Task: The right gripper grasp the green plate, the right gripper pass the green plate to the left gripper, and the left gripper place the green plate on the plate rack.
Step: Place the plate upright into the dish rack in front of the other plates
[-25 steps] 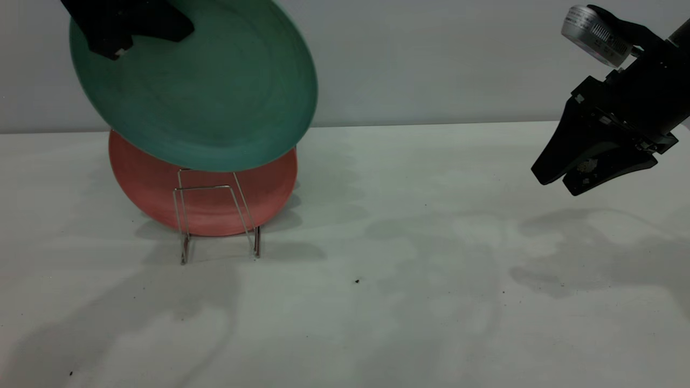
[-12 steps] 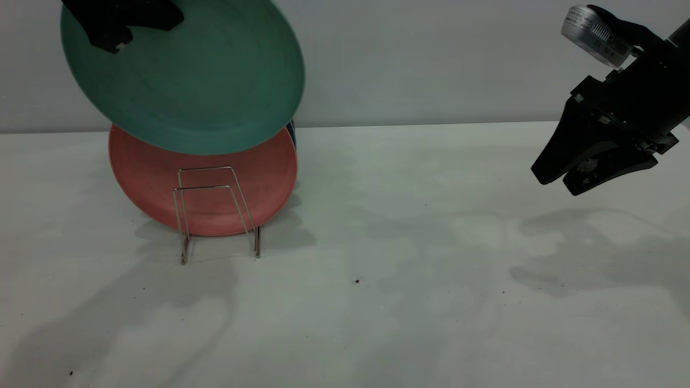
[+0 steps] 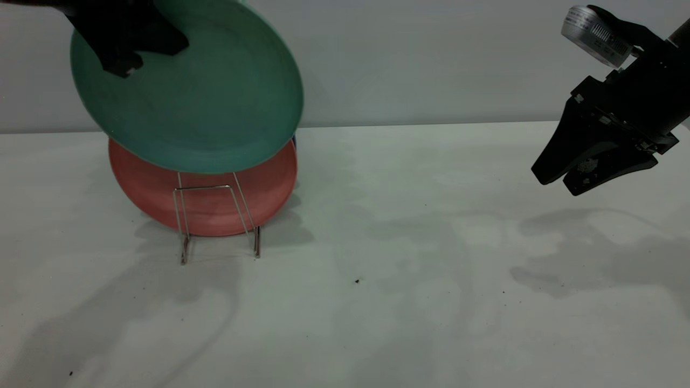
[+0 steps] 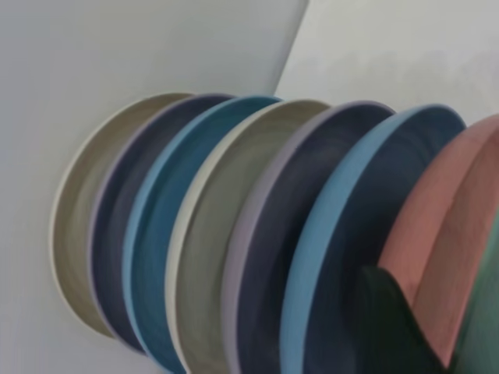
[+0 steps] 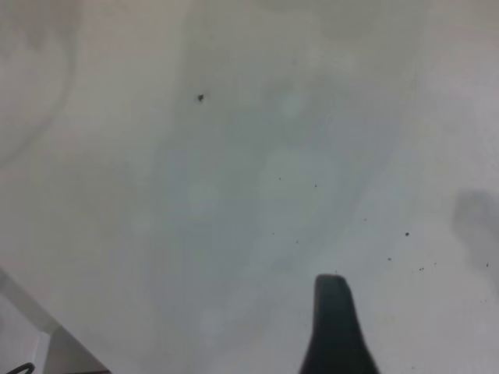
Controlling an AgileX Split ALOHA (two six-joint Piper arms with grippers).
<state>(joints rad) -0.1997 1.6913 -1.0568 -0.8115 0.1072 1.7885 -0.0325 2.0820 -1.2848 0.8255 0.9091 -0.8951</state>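
I see my left gripper clamped on the green plate at its ten o'clock rim, holding it tilted above the plate rack, overlapping the salmon plate. My right gripper hangs far right, slightly parted, empty.

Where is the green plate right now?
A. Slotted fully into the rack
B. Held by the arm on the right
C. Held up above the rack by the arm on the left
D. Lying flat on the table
C: the left gripper holds the green plate above the plate rack.
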